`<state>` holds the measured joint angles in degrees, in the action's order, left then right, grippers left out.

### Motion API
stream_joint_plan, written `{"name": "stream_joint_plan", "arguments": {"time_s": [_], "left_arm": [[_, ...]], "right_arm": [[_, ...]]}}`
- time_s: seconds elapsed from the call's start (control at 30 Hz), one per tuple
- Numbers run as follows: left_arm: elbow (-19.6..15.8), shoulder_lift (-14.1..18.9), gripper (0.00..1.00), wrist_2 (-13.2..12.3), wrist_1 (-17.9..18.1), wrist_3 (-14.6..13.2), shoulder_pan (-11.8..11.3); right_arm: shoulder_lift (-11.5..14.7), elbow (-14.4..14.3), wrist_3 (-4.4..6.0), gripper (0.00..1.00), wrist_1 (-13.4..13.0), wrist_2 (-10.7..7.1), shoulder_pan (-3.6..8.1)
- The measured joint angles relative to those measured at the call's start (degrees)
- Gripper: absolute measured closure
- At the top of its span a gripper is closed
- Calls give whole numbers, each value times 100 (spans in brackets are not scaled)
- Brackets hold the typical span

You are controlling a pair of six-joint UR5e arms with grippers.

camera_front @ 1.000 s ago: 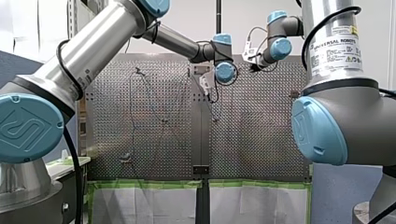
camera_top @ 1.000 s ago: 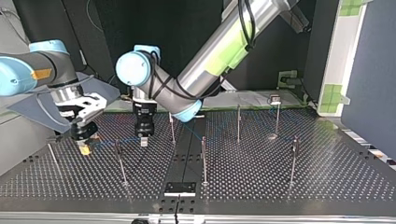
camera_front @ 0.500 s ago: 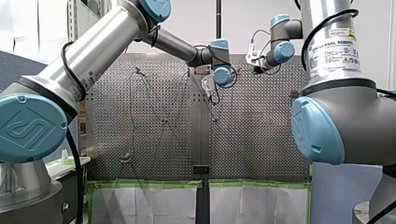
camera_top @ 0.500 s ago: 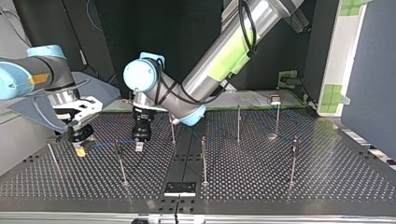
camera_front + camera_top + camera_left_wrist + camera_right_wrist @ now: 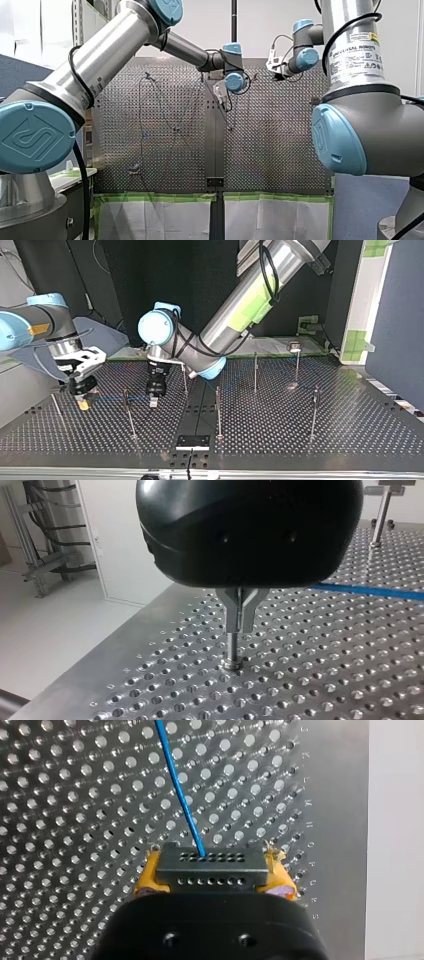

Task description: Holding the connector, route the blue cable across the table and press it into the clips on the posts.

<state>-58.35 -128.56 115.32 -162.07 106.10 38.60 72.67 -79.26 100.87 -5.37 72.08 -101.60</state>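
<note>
My right gripper (image 5: 212, 866) is shut on the black connector (image 5: 210, 876), with a yellow pad (image 5: 282, 881) on each side of it. The blue cable (image 5: 180, 785) leaves the connector and runs ahead over the perforated table. At the top view's left, my right gripper (image 5: 83, 404) hangs low over the plate, and the cable (image 5: 112, 399) runs from it toward a thin post (image 5: 126, 399). My left gripper (image 5: 153, 401), black with metal fingers, points down just past that post. In the left wrist view my left gripper (image 5: 241, 630) has its fingers together, nothing held, and the cable (image 5: 365, 591) lies ahead.
Several thin posts stand on the plate, among them post (image 5: 218, 410), post (image 5: 255, 371) and post (image 5: 314, 410). A black bracket (image 5: 192, 442) sits at the plate's near edge. The table's edge (image 5: 125, 635) lies beside my left gripper. Both arms (image 5: 235, 80) work at the far end.
My left wrist has shifted toward the top view's right and its gripper has come slightly lower. My right gripper, with the connector, has drifted a little toward the top view's left.
</note>
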Motion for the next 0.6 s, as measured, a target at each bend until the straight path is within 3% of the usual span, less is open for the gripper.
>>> {"name": "stream_joint_plan", "arguments": {"time_s": [0.03,0.07,0.1,0.17,0.2,0.27,0.3,0.33,0.6], "left_arm": [[0,0,73,-1,-36,11,7],[0,1,57,-2,-74,23,17],[1,2,57,-3,-127,38,34],[1,2,36,-4,-212,53,65],[1,3,36,-4,-268,59,87],[1,3,7,1,-363,65,119],[1,3,7,8,-424,72,134],[1,3,0,18,-470,82,146],[0,11,0,257,-883,162,235]], "right_arm": [[0,0,-3,100,-3,-3,10],[-1,1,-7,100,-5,-4,16],[-1,2,-11,100,-5,-5,21],[-2,1,-23,100,-6,-8,27],[-2,1,-29,100,-6,-8,27],[-2,2,-39,100,-4,-9,28],[-2,1,-42,100,-5,-9,29],[-2,2,-45,100,-4,-9,29],[-2,1,-72,100,-8,-4,30]]}}
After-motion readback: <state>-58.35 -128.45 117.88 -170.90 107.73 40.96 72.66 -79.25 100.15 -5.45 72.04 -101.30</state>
